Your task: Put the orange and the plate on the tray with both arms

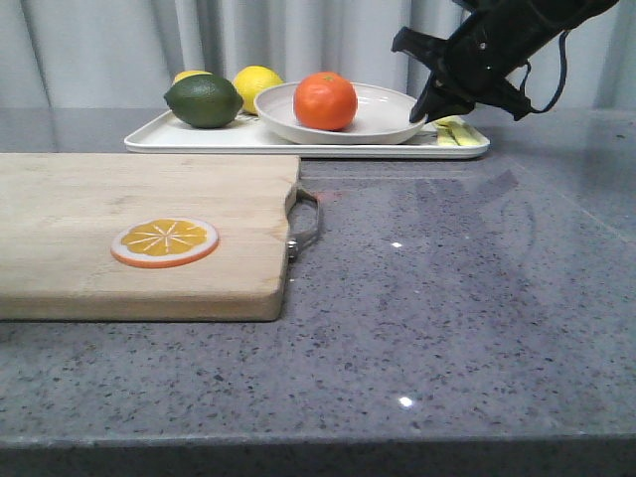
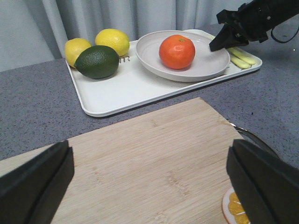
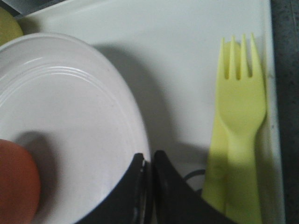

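plate (image 1: 383,117) | on tray (image 1: 268,139), holding orange (image 1: 325,100) | right pincer (image 3: 148,170) clamped on its rim | left pincer (image 2: 149,179) spread wide

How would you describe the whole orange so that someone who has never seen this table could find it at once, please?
Look to the white tray at the back of the table, beyond the wooden cutting board. On it sits a round off-white plate, and the orange rests inside that plate. Unlike the yellow lemons and dark green fruit beside the plate, it is bright orange.
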Robot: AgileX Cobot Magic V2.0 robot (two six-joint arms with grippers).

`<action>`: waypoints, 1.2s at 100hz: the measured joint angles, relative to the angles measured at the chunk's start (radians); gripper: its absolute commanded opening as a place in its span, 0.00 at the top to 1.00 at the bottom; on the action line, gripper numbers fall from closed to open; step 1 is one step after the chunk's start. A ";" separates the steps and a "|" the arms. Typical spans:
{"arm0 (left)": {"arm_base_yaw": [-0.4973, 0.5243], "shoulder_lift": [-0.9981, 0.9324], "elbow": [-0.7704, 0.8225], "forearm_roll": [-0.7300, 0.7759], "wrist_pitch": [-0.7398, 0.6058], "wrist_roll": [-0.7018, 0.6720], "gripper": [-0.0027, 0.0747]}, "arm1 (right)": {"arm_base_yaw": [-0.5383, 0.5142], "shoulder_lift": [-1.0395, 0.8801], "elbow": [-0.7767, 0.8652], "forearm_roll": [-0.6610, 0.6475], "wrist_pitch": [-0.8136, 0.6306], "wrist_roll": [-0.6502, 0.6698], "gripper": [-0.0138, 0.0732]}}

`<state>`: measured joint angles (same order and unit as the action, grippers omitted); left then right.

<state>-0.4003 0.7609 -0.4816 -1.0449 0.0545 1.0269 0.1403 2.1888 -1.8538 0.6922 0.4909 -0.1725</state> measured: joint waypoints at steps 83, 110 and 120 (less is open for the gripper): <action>0.000 0.000 0.000 0.000 0.000 0.000 0.14 | -0.032 -0.230 0.000 -0.078 0.112 -0.138 0.37; 0.000 0.000 0.000 0.000 0.000 0.000 0.14 | -0.032 -0.505 0.106 -0.134 0.180 -0.249 0.37; 0.000 0.000 0.000 0.000 0.000 0.000 0.14 | -0.032 -0.635 0.241 -0.143 0.171 -0.286 0.37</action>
<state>-0.4003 0.7609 -0.4816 -1.0449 0.0545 1.0269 0.1079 1.5534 -1.6129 0.5491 0.6622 -0.4584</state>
